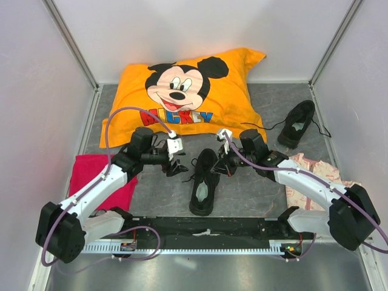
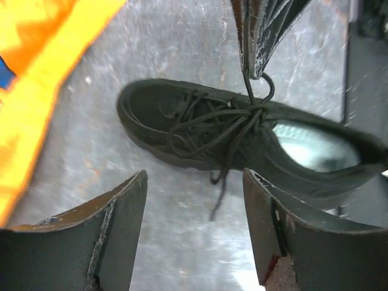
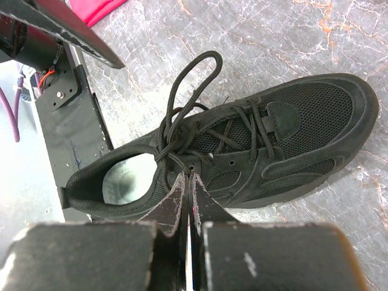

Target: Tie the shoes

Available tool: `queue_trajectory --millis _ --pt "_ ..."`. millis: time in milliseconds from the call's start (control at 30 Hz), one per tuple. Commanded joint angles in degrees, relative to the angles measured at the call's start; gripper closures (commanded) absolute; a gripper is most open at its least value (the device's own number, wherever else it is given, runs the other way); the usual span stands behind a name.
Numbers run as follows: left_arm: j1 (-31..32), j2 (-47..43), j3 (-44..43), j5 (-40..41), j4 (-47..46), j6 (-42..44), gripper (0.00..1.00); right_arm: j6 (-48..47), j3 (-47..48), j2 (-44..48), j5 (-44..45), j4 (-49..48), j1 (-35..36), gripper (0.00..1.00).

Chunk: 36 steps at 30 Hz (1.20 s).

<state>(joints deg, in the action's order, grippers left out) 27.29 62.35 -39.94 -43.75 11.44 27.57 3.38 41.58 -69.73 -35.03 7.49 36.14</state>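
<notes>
One black shoe (image 1: 204, 185) lies in the middle, toe away from the arms, pale insole (image 1: 202, 193) showing. Its laces (image 3: 182, 130) are crossed into a knot, and one loop (image 3: 195, 66) stands out on the side away from my right gripper. My right gripper (image 3: 189, 176) is shut on a lace right at the knot; it shows in the top view (image 1: 222, 165) and its fingers (image 2: 260, 36) in the left wrist view. My left gripper (image 1: 177, 170) is open and empty, just left of the shoe (image 2: 176, 121), where a loose lace end (image 2: 217, 197) hangs. The second shoe (image 1: 296, 124) lies at the far right.
An orange Mickey pillow (image 1: 188, 91) lies at the back. A red cloth (image 1: 88, 176) is at the left under the left arm. A pale patterned cloth (image 1: 315, 173) is at the right. The black mounting rail (image 1: 206, 230) runs along the near edge.
</notes>
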Motion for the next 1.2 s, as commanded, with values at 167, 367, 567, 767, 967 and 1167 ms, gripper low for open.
queue_trajectory --millis 167,367,567,767,967,1167 --pt "5.7 2.5 -5.8 3.4 6.5 36.2 0.28 2.9 -0.7 1.7 0.0 -3.9 -0.3 1.0" --pt "12.5 5.6 -8.2 9.1 8.7 44.1 0.25 3.1 -1.0 1.8 -0.2 -4.8 -0.2 1.0" --pt "16.2 9.3 -8.4 12.7 8.4 47.5 0.27 3.3 -0.8 1.4 -0.7 -5.6 -0.2 1.0" --pt "16.8 10.9 -8.7 14.9 7.4 50.4 0.36 3.2 -0.5 1.1 -1.2 -5.9 -0.3 1.0" --pt "16.8 11.0 -8.1 15.9 8.3 54.6 0.41 2.9 -0.5 0.8 -1.4 -5.8 -0.2 1.0" --pt "16.8 9.4 -8.8 16.7 12.3 55.9 0.37 2.3 -0.3 0.8 -1.6 -5.5 -0.2 1.0"
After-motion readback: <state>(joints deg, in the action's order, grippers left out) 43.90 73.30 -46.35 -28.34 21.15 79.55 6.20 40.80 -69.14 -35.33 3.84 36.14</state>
